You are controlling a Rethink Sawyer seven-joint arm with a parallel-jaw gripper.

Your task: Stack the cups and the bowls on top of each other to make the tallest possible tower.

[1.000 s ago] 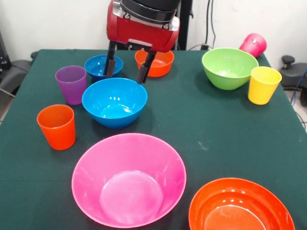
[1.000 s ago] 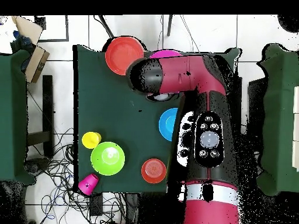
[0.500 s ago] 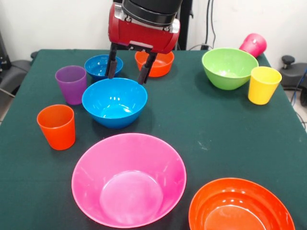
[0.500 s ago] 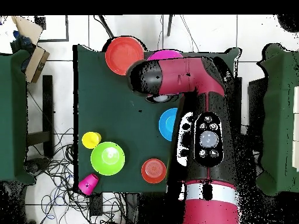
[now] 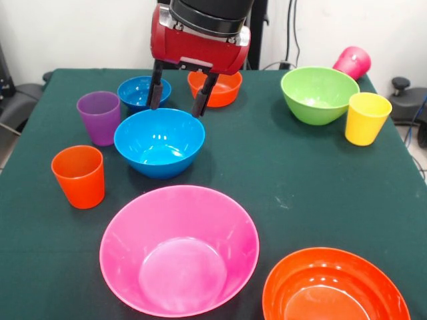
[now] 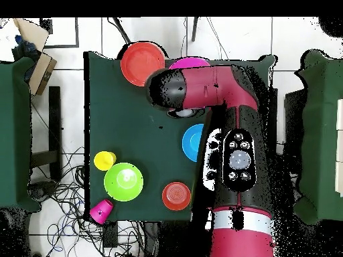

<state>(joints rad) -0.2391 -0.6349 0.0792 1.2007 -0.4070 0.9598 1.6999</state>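
A dark green cloth covers the bench (image 5: 280,167), with a pale wall and cables behind it. The red and black gripper (image 5: 177,100) hangs over the far rim of the medium blue glossy plastic bowl (image 5: 159,142); its jaws stand almost fully open and hold nothing, one finger behind the bowl's rim, the other at its far right edge.

Nothing is stacked. Just behind sit the small blue bowl (image 5: 138,90) and the small orange bowl (image 5: 220,88). At the left stand the purple tumbler (image 5: 99,117) and the orange tumbler (image 5: 79,176). Nearest are the very large pink bowl (image 5: 179,250) and the large orange bowl (image 5: 335,285). To the far right are the lime green bowl (image 5: 319,94) and the yellow tumbler (image 5: 366,118), with the magenta tumbler (image 5: 353,62) tipped on its side at the corner.

These pieces look light, stiff and slippery, so a pinch across a thin rim seems the surest hold. The open middle of the bench gives room; the magenta tumbler lies close to the edge.
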